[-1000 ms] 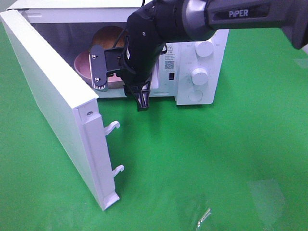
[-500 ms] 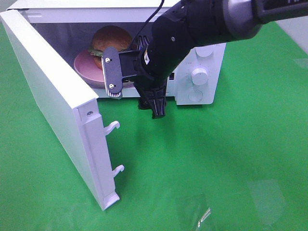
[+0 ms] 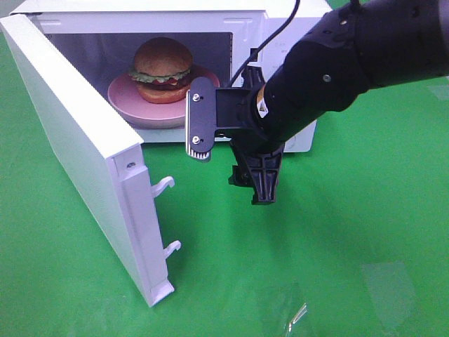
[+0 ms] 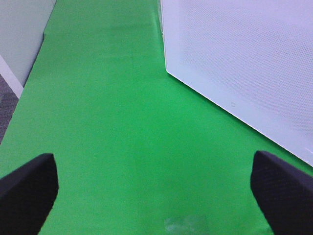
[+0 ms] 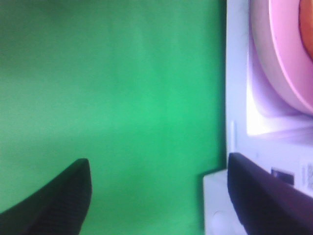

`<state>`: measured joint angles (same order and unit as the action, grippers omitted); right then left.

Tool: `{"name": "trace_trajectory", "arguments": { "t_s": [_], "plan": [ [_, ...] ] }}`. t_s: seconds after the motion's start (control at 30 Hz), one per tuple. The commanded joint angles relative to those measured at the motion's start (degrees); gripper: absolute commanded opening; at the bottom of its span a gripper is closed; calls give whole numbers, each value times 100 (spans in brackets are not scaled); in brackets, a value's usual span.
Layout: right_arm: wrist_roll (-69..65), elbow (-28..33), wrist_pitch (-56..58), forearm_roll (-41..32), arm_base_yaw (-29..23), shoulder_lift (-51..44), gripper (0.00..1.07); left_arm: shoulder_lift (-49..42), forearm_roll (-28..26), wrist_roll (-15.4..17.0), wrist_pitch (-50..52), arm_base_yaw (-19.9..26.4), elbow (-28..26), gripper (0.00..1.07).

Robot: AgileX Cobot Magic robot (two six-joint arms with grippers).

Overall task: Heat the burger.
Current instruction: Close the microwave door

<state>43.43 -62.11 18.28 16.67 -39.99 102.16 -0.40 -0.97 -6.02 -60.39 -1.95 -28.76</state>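
Note:
The burger (image 3: 163, 69) has golden buns, green lettuce and a dark patty. It sits on a pink plate (image 3: 137, 105) inside the white microwave (image 3: 140, 15), whose door (image 3: 77, 147) stands wide open to the left. My right gripper (image 3: 228, 151) is open and empty, hanging just in front of the microwave's mouth, right of the plate. In the right wrist view the gripper (image 5: 159, 196) has its fingers spread wide, with the plate's rim (image 5: 286, 63) and an orange edge of the burger (image 5: 308, 19) at the side. My left gripper (image 4: 154, 196) is open and empty over green cloth.
The open door sticks out toward the front left, with two latch hooks (image 3: 163, 186) on its edge. A white perforated microwave panel (image 4: 244, 63) lies ahead of the left gripper. Clear plastic scraps (image 3: 302, 312) lie on the green cloth (image 3: 365, 210) at the front right.
My right arm has pulled back out of the microwave's mouth, moving right and toward the front. The burger and plate, earlier partly covered by it, now show more fully.

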Motion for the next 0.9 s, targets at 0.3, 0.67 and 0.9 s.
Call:
{"name": "trace_trajectory", "arguments": {
  "t_s": [0.3,0.67,0.9],
  "plan": [
    [-1627,1031,-52,34,6,-1066,76,-126,-6,-11,86,-17,23,100],
    [-3472,1587,92,-166,6,-2131,76,-126,-6,-11,86,-17,23,100],
    [-4091,1604,985,-304,378,-2819,76,-126,-6,-11,86,-17,23,100]
  ]
}}
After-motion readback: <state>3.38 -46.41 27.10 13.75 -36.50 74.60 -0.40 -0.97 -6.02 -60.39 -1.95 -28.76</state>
